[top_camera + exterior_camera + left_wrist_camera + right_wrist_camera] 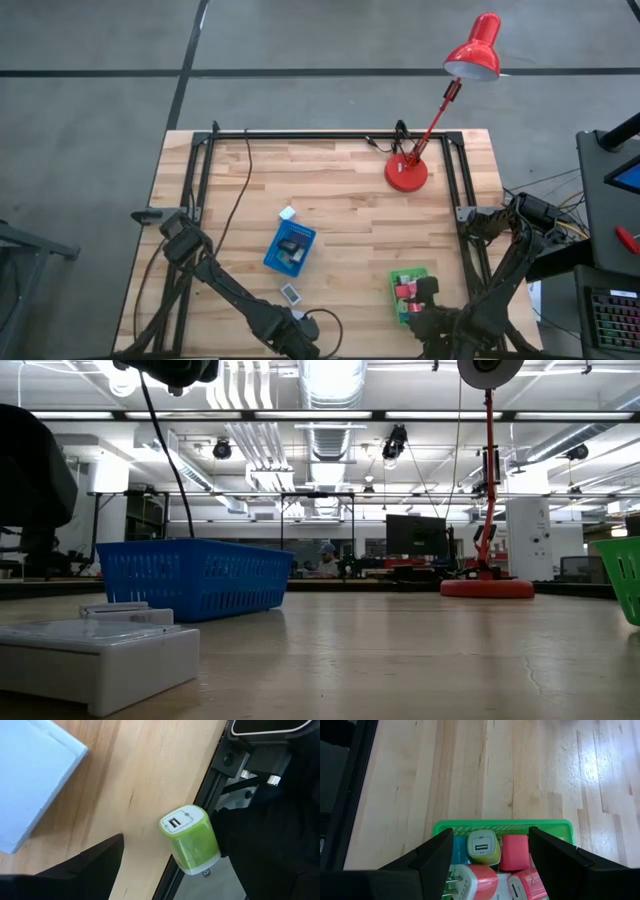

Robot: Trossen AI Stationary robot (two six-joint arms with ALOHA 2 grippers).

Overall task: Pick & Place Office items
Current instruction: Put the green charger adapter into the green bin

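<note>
Left gripper (165, 865) spread wide, green charger (191, 839) against one finger: white face, USB slot, near white box (35, 780). Right gripper (490, 855) parted above green tray (502, 826) of chargers.

Left gripper (300, 345) is hovering low at the surface's (340, 200) near edge, fingers (85, 865) spread wide; right gripper (432, 325) is hanging there too, fingers (560, 855) parted.

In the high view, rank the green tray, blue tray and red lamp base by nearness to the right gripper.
From the right gripper, low on the right:
1. Green tray, right beside it.
2. Blue tray, mid-table toward the left arm.
3. Red lamp base, far edge.
</note>
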